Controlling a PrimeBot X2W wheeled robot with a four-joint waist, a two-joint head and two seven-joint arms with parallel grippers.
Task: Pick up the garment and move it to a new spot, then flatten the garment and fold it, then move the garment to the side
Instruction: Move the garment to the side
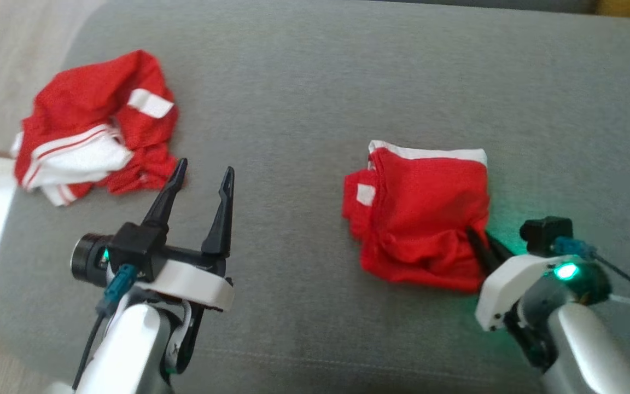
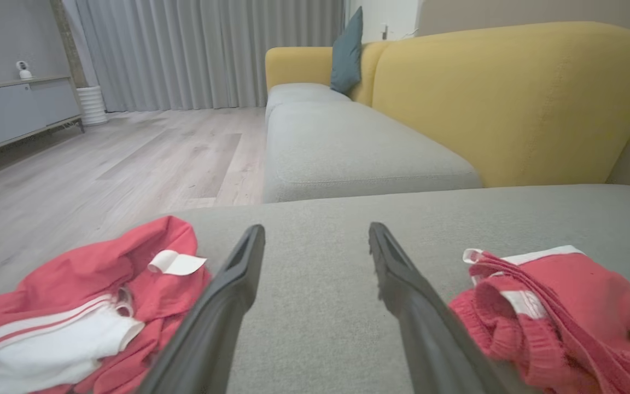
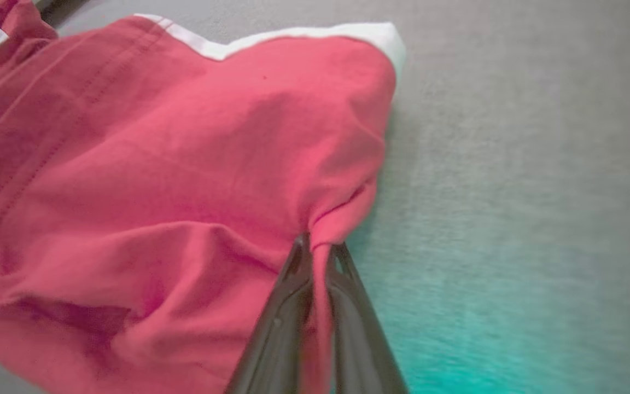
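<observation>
1. Pinching the near right corner of the folded garment (image 1: 419,219), the right gripper (image 1: 482,241) is clamping a tuck of red cloth between closed fingers.
2. The garment is lying on the grey sofa cushion (image 1: 304,82), spreading up and leftward from that gripper, so the right arm is sitting nearer.
3. The left gripper (image 1: 203,178) is hovering spread and empty, near a crumpled garment (image 1: 91,126).
4. The folded garment is looking roughly square, white band along its far edge, near hem rumpled.
</observation>
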